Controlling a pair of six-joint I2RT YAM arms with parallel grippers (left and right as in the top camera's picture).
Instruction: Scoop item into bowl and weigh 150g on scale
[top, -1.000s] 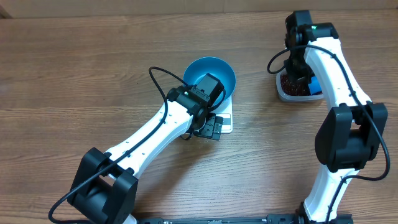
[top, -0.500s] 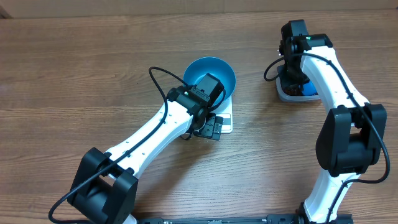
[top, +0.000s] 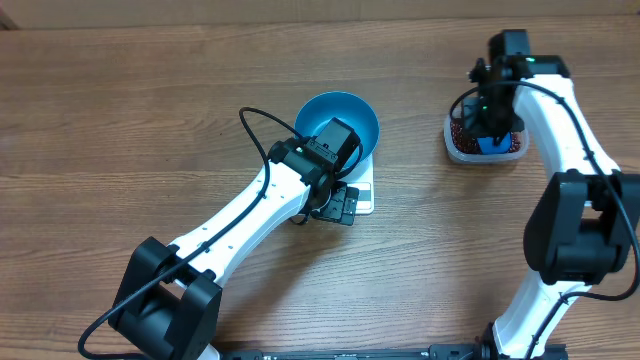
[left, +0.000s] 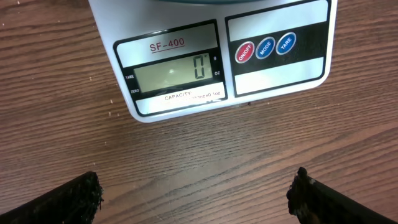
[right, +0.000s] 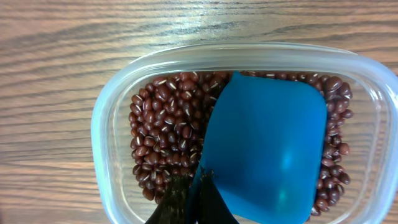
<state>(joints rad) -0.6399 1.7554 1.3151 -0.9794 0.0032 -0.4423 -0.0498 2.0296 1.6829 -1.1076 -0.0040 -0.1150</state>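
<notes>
Overhead: wood surface (top: 120, 100). Blue bowl (top: 345, 112) mid-surface toward far edge, sitting on white scale (top: 366, 196); left wrist view shows display reading 0. L pincer (left: 196, 193) spread wide, empty, hovering over surface just beside scale's display edge. Clear tub (top: 455, 148) toward far-right corner. R pincer (right: 199, 199) clamped shut on blue scoop (right: 267, 155), which lies in tub on beans (right: 165, 137).

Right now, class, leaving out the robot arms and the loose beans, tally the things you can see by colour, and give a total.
Blue: 2, bowl and scoop
White: 1, scale
Clear: 1, tub
Total: 4
</notes>
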